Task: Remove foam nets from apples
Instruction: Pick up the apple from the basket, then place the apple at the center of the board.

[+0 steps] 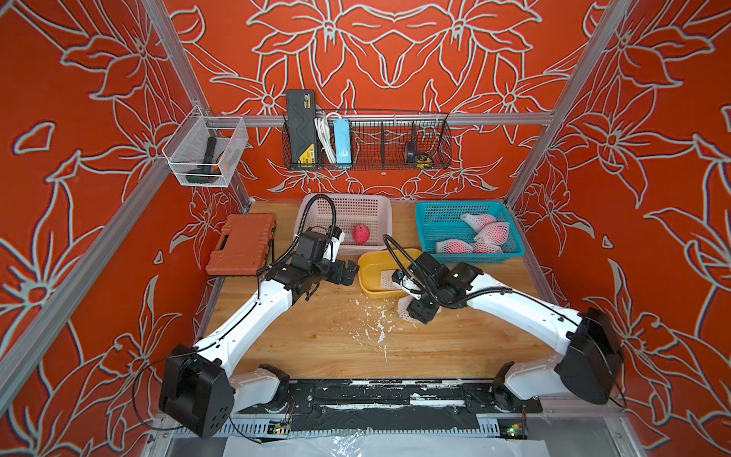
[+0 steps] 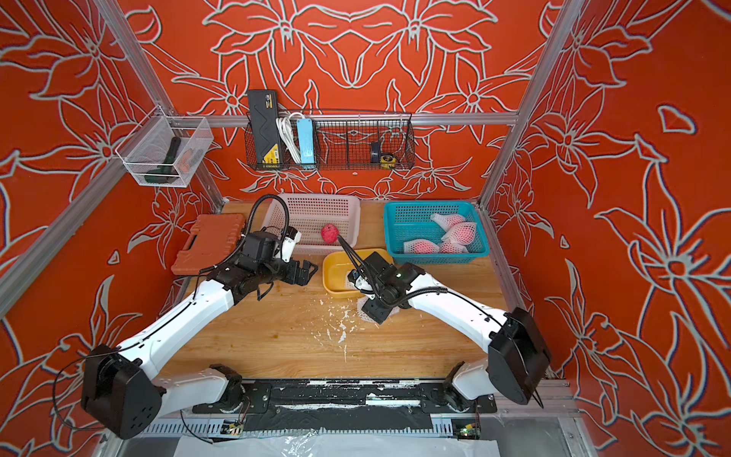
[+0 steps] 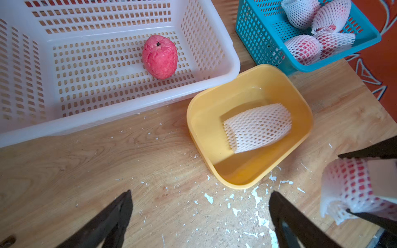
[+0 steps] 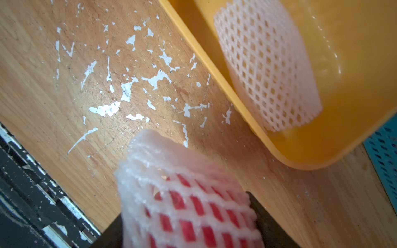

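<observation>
Net-stripping time — right pincer (image 3: 373,186) clamps the netted apple (image 4: 189,232) by the yellow tub (image 3: 206,120), left pincer (image 3: 200,199) gapes wide and empty, likely to pinch the loose foam net (image 4: 150,154) next.

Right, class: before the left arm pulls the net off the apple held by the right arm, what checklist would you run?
1. Right gripper shut on netted apple: ok.
2. Left gripper open, empty: ok.
3. Loose net end sticks out past the fingers: ok.
4. Yellow tub, holding one removed net, has room: ok.
5. White basket, holding one bare apple, has room: ok.
6. Grip firm enough for pulling: cannot tell.
</observation>
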`<state>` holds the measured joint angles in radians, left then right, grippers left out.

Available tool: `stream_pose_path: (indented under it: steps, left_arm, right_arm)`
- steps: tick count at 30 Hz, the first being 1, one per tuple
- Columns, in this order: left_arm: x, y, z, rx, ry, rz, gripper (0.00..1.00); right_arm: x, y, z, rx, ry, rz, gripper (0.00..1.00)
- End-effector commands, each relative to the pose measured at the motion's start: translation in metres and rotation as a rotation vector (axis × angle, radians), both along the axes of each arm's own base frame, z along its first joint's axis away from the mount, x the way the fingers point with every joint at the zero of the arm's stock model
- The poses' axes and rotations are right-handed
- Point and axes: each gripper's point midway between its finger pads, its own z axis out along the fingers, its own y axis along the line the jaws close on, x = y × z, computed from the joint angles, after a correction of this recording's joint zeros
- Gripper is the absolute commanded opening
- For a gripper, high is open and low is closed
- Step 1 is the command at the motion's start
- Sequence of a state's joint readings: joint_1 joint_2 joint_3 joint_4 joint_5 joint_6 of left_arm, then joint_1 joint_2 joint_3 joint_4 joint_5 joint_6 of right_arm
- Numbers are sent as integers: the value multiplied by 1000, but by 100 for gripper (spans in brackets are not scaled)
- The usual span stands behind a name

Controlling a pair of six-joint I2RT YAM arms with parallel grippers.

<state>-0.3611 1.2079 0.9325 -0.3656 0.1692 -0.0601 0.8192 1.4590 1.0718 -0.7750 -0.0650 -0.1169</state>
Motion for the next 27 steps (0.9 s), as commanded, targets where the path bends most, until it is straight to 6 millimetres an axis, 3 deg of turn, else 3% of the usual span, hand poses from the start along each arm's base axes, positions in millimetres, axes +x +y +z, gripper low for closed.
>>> stream_pose_path:
  steps: [1,9,21,27]
  left_arm:
    - [-8,6,-3,22,-12,6,98]
    - [-18,10,-18,48,-15,-17,98]
    - [-37,-18,-33,77,-9,-130,98]
    - [-48,-31,-37,81,-6,-184,98]
  right_arm:
    - [5,18,-15,11,18,18,67]
    - [6,27,-35,-10,41,66,79]
    - [-7,15,-46,-38,67,104,92]
    - [-7,12,-35,-17,32,92,98]
